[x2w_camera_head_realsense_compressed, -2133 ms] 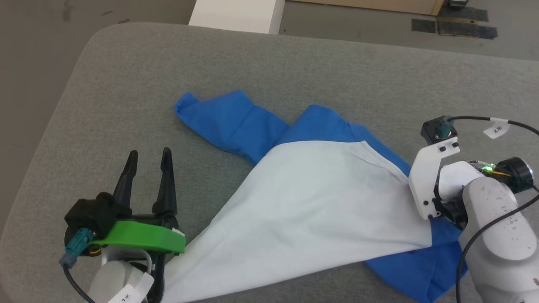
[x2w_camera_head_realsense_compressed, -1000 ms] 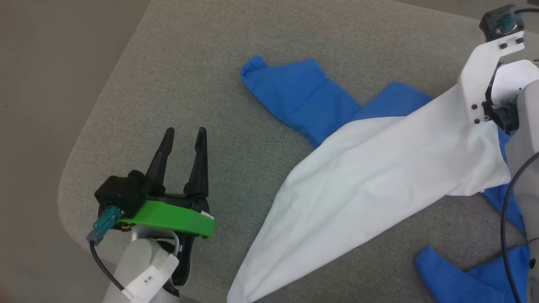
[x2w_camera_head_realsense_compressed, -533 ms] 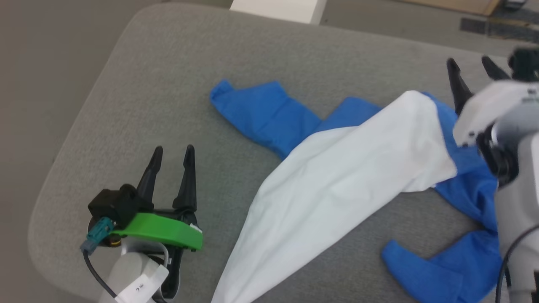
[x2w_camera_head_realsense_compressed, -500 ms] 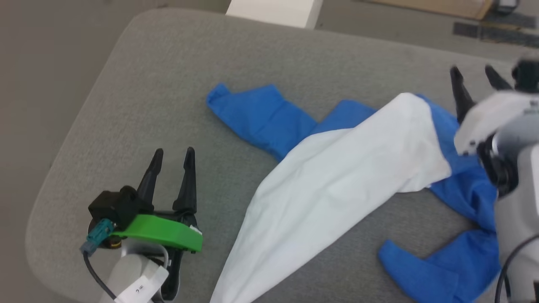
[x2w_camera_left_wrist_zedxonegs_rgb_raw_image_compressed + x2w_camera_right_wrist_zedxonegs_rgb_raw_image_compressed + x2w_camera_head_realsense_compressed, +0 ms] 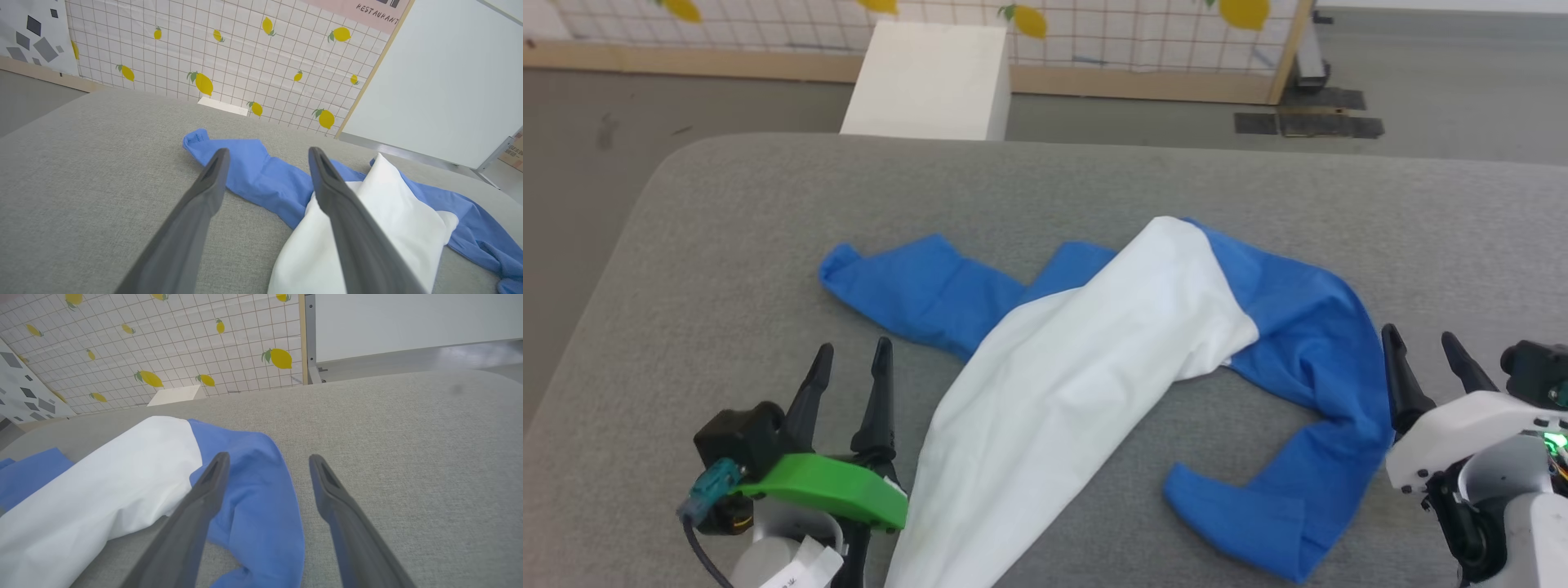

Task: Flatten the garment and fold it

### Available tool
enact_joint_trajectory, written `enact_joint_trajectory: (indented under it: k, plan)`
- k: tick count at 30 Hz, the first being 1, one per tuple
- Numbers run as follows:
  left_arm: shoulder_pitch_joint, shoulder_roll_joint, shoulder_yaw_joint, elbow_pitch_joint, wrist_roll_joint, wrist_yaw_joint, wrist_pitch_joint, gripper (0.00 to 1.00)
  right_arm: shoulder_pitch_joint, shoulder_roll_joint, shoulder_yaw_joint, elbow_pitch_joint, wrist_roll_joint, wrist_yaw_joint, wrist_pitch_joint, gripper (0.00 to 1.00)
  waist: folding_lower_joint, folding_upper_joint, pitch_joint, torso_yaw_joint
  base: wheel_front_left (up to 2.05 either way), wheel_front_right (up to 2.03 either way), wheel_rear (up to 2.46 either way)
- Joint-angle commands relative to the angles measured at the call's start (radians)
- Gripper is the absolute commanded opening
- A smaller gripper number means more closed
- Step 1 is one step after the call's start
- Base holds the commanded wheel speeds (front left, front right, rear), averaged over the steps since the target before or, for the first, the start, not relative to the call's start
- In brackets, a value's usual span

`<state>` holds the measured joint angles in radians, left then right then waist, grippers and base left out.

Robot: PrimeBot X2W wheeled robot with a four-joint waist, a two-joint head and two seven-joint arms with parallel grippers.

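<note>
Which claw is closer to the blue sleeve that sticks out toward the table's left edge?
Left. The left gripper sits open just on the near side of that sleeve, not touching it. The right gripper is across the garment, beside its other blue side.

A wide counter (image 5: 1258, 188) covered in grey woven fabric, with a rounded corner at the far left. One garment (image 5: 1078, 359) lies crumpled near its middle: a white body bunched into a long diagonal roll, a blue sleeve spread to the left, more blue cloth curling round the right.
</note>
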<state>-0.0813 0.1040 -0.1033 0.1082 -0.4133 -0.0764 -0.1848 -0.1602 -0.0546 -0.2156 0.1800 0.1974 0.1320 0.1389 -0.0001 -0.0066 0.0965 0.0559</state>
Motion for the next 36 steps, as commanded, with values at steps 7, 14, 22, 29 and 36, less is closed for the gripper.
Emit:
enact_joint_trajectory:
  k: [7,14,22,29,36]
  plan:
    - [-0.192,0.012,-0.047,0.072,-0.012,0.015,0.213,1.00,0.043,0.004,-0.004,-0.071,0.039,-0.001,0.022,1.00,0.0001,0.0066,0.009,-0.061,0.00,0.00,0.00]
    - [-0.531,0.068,-0.126,0.333,0.055,0.092,0.663,1.00,0.007,0.004,0.024,-0.114,0.059,-0.001,0.032,1.00,0.0001,0.0066,0.106,-0.101,0.00,0.00,0.00]
    - [-0.667,0.088,-0.193,0.521,0.059,0.073,1.018,1.00,-0.022,0.004,0.025,-0.097,0.064,-0.001,0.001,1.00,0.0001,0.0066,0.208,-0.161,0.00,0.00,0.00]
    - [-0.641,0.074,-0.206,0.565,0.021,0.072,1.161,0.47,-0.030,0.004,0.017,-0.090,0.060,-0.001,-0.010,1.00,0.0001,0.0066,0.225,-0.162,0.00,0.00,0.00]
    - [-0.616,0.057,-0.130,0.512,-0.040,0.097,1.006,0.00,-0.038,0.004,0.011,-0.084,0.055,-0.001,-0.018,1.00,0.0001,0.0066,0.217,-0.117,0.00,0.00,0.00]
